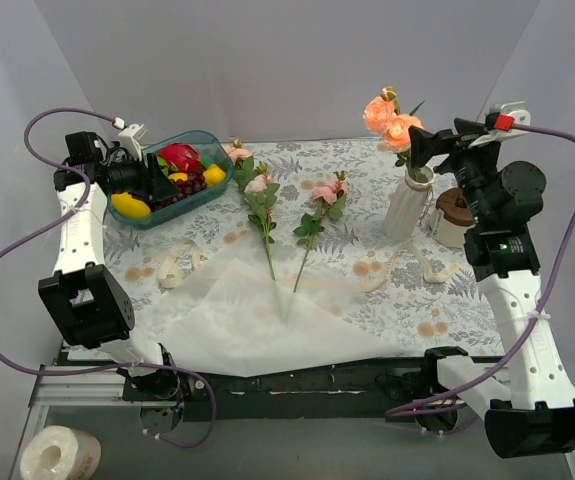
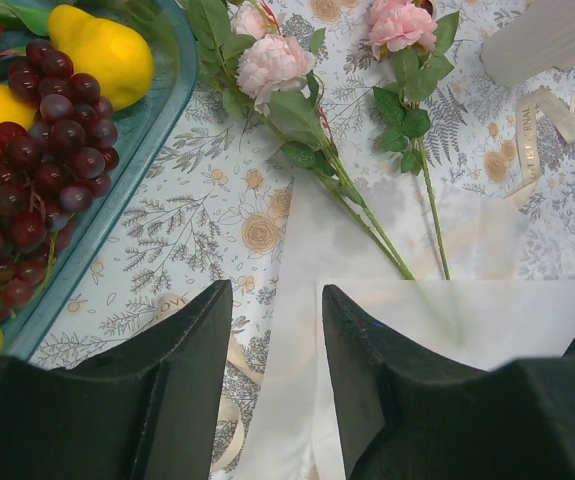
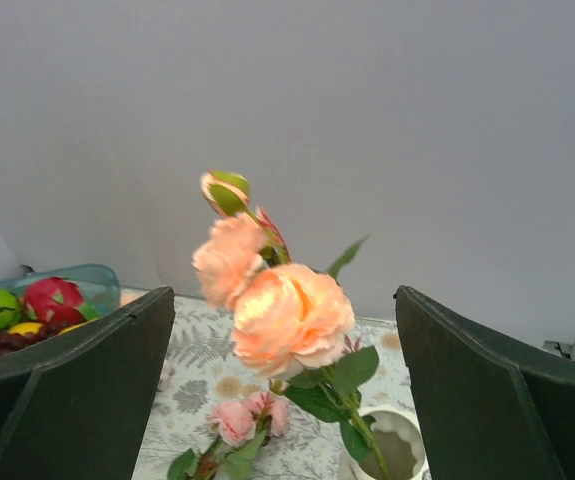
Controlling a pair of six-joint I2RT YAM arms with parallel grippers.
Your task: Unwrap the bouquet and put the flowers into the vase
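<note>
Floral cloth [image 1: 347,165] bears the wrapper [image 1: 267,320] spread flat, so unwrapping looks done. One peach flower [image 1: 392,122] stands in the vase [image 1: 405,208], just ahead of my right gripper [image 1: 422,148], fingers wide and empty. Two pink flowers [image 1: 260,200] lie on the cloth awaiting the vase, and my left gripper [image 2: 277,295] hangs parted, holding nothing.

Peach rose stem [image 1: 392,120] upright in white ribbed vase [image 1: 405,208] at table's 2 o'clock; two pink rose stems [image 1: 260,200] lie flat mid-table, heads toward 12 o'clock, ends on unfolded white paper [image 1: 257,325].

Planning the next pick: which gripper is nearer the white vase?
Right. The right gripper hovers open just above the vase; the left gripper is far off, beside the fruit tray.
</note>
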